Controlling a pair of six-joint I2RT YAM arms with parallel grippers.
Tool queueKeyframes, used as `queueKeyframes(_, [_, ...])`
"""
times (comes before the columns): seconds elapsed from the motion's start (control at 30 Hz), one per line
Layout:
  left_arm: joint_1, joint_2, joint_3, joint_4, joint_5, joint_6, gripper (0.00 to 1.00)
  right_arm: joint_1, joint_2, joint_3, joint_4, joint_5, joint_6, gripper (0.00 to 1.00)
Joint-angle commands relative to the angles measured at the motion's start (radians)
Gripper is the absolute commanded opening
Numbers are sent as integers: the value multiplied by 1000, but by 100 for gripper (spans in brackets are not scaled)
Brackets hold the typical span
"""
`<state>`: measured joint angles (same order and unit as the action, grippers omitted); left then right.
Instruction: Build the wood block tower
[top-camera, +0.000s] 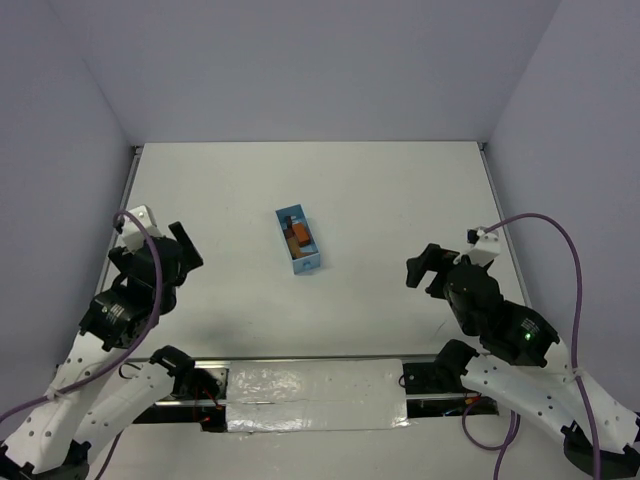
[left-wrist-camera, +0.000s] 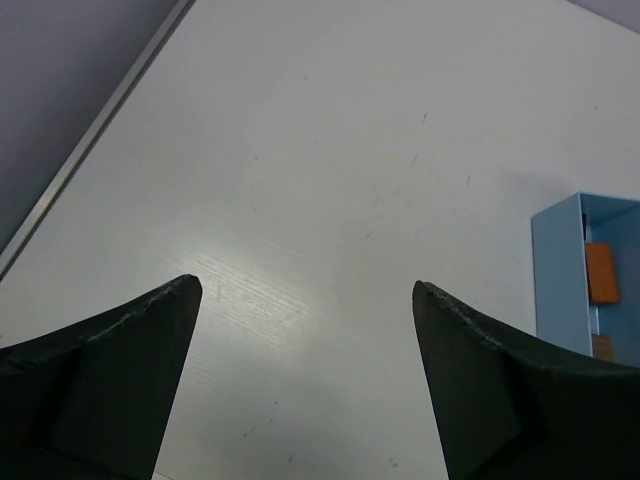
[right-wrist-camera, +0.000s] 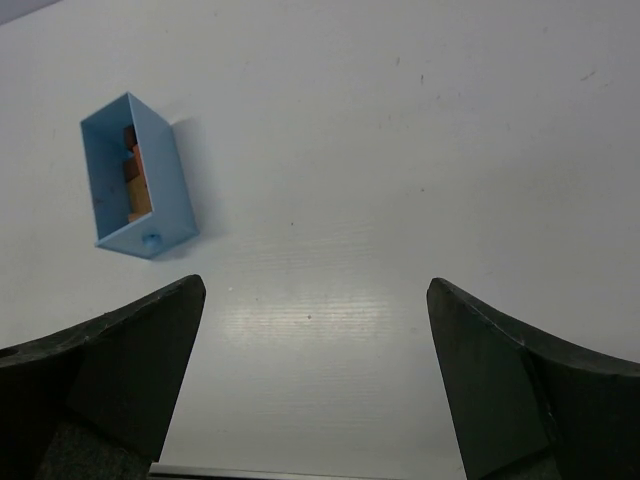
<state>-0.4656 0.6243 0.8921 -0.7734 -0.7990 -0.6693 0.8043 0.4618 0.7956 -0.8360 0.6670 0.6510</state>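
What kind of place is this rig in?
Probably a lab test cell: a white tabletop boxed in by plain pale walls, with a small light blue box of little wooden blocks on it.

The box sits in the middle of the table, with the wooden blocks inside it. The left gripper hangs at its nine o'clock and the right gripper at three, both well apart from it.

We see a light blue box lying open side up near the middle of our white bench, and a silvery taped strip along the bench's near edge.
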Motion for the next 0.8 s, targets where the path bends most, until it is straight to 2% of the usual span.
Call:
queueKeyframes(0.0, [4, 31, 5, 29, 35, 33, 99, -2, -2, -10, -8, 17, 22, 100])
queueKeyframes(0.2, [4, 142, 28, 63, 188, -1, 100, -2, 23, -29, 6, 14, 32, 100])
queueKeyframes(0.23, [4, 170, 36, 84, 254, 2, 99, -2, 41, -30, 6, 20, 35, 100])
queueKeyframes(0.33, [-14, 331, 91, 118, 319, -42, 99, -4, 98, -24, -20, 43, 67, 100])
queueKeyframes(0.43, [-96, 440, 139, 152, 264, -87, 99, -5, 155, -15, -32, 40, 72, 100])
queueKeyframes(0.57, [-177, 693, 266, 137, 202, -142, 99, -5, 195, -18, -17, 11, 62, 100])
queueKeyframes(0.77, [-200, 937, 372, 167, 196, -179, 98, -5, 176, -30, 14, -17, 35, 100])
